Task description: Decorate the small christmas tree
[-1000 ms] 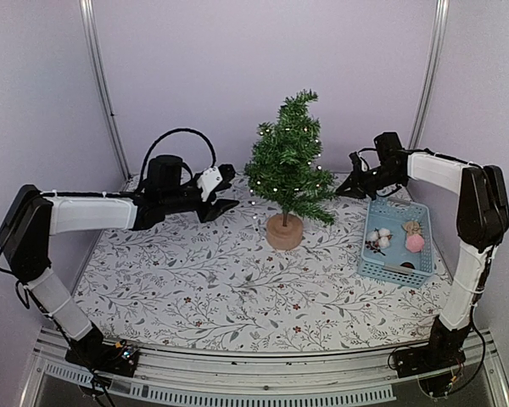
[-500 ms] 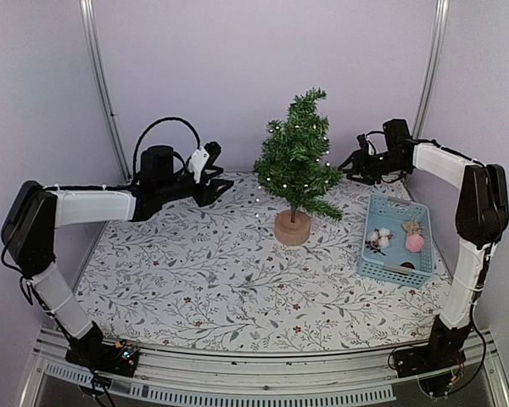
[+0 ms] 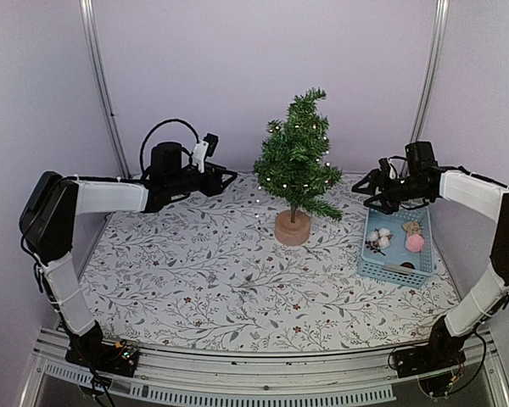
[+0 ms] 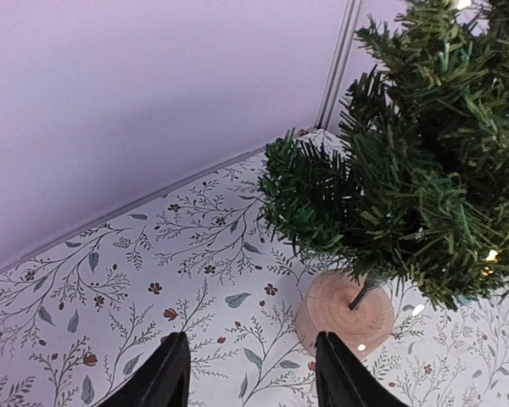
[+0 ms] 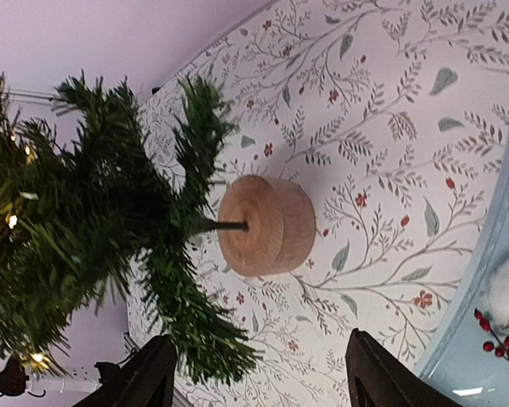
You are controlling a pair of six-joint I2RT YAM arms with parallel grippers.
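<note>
The small christmas tree (image 3: 295,161) stands upright at the back middle of the table on its round wooden base (image 3: 292,228), with small lights glowing in its branches. My left gripper (image 3: 225,177) hovers to the tree's left, open and holding nothing. In the left wrist view the tree (image 4: 424,186) and its base (image 4: 343,309) lie ahead to the right of that gripper (image 4: 250,377). My right gripper (image 3: 369,185) hangs to the tree's right, above the far end of the basket, open and holding nothing. The right wrist view has the tree (image 5: 93,229) ahead of the right gripper (image 5: 263,377).
A light blue basket (image 3: 365,254) sits at the right. It holds white cotton balls (image 3: 378,238), a pink ball (image 3: 415,242), a tan ornament (image 3: 411,226) and a dark piece (image 3: 407,265). Its rim (image 5: 492,280) and red berries (image 5: 496,343) show in the right wrist view.
My right gripper opened and drew back from the tree's right side toward the basket. The tree shifted right and stood straighter. My left gripper pulled back from the tree.
</note>
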